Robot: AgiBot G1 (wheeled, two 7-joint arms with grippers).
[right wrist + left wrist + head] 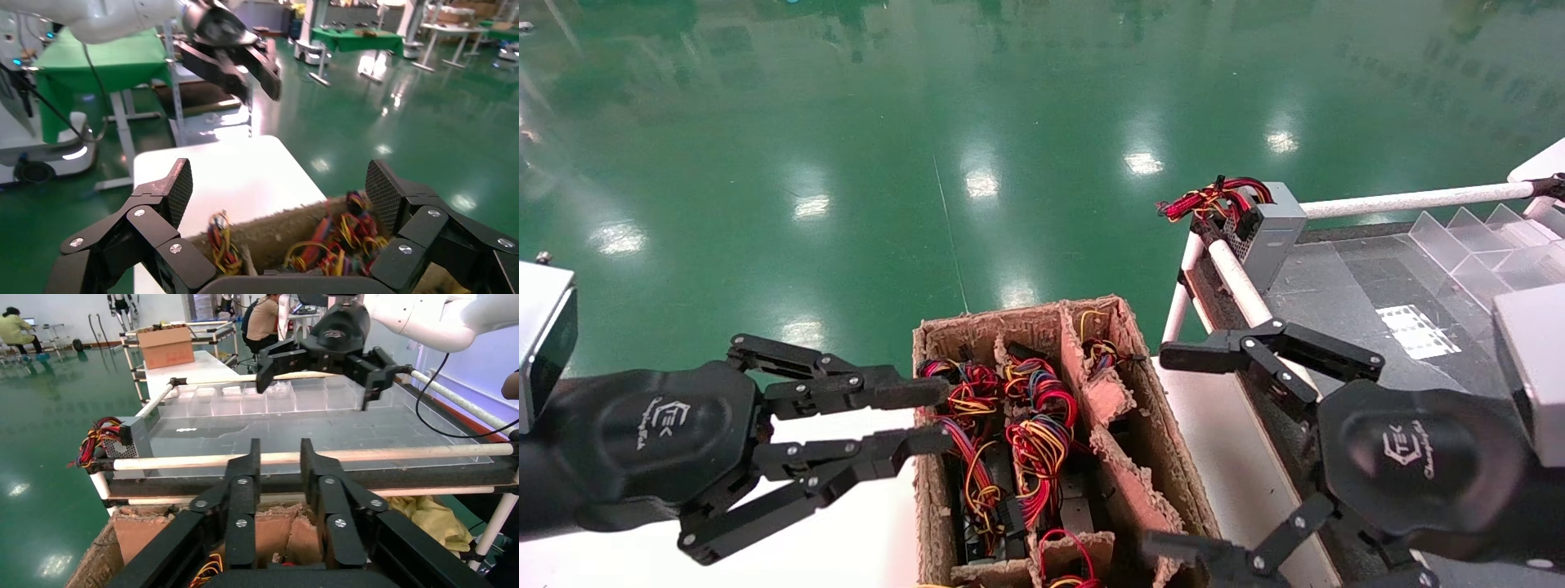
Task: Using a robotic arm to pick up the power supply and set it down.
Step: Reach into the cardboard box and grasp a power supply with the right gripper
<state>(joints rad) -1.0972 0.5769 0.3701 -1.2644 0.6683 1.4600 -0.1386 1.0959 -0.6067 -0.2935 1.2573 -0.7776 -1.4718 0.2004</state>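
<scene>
Two tools are held over the cardboard box [1017, 457]: the right tool [1173, 453] spread wide, the left tool [932, 416] narrowly parted. Beyond, the power supply [1267, 233] is seen on the rack [1344, 294] corner. Wires should be avoided; the casing should be gripped squarely.

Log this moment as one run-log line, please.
left gripper: open, empty, at cardboard box edge | right gripper: open wide, empty, over box | power supplies: in box | one power supply: on rack corner
</scene>
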